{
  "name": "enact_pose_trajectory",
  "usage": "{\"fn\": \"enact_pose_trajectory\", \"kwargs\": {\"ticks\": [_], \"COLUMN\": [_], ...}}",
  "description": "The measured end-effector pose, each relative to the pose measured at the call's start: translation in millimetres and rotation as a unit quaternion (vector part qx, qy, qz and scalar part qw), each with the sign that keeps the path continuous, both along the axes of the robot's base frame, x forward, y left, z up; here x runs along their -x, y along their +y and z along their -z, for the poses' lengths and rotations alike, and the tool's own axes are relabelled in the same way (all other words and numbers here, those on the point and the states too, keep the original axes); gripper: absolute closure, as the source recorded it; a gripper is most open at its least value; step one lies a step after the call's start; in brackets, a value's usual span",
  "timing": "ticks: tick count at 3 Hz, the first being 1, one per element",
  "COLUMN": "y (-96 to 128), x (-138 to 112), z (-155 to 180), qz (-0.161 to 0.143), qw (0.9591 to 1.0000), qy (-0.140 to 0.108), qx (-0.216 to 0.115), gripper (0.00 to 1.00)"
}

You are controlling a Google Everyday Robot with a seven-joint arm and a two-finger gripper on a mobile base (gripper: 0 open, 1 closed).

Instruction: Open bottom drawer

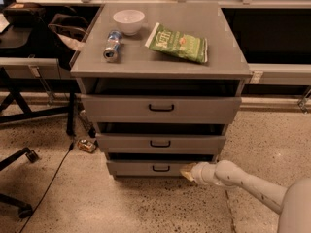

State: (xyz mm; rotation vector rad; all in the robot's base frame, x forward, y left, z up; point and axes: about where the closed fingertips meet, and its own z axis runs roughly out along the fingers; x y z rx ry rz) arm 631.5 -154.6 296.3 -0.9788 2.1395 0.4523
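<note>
The bottom drawer point(136, 167) is the lowest and shortest grey front of the grey cabinet point(228, 67), with a small black bar handle point(161, 168). Its front stands level with the cabinet base. My gripper point(187, 172) is at the end of the white arm point(248, 184) that comes in from the lower right. It is low, just right of the handle, close against the bottom drawer's front. The mid-sized drawer point(160, 143) and the tallest drawer point(160, 108) sit above, with dark gaps over them.
On the cabinet top lie a white bowl point(129, 21), a can on its side point(112, 45) and a green chip bag point(178, 43). A chair base point(19, 178) and cable point(53, 174) are on the speckled floor at left; a small object point(86, 145) lies by the cabinet's left foot.
</note>
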Motion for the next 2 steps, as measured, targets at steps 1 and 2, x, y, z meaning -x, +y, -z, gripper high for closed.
{"fn": "enact_pose_trajectory", "kwargs": {"ticks": [1, 2], "y": [-2, -16], "x": [5, -13], "z": [14, 17], "qz": [0.048, 0.115], "qw": [0.9983, 0.9896], "qy": [-0.026, -0.082], "qx": [-0.019, -0.029], "gripper": [1.00, 1.00]}}
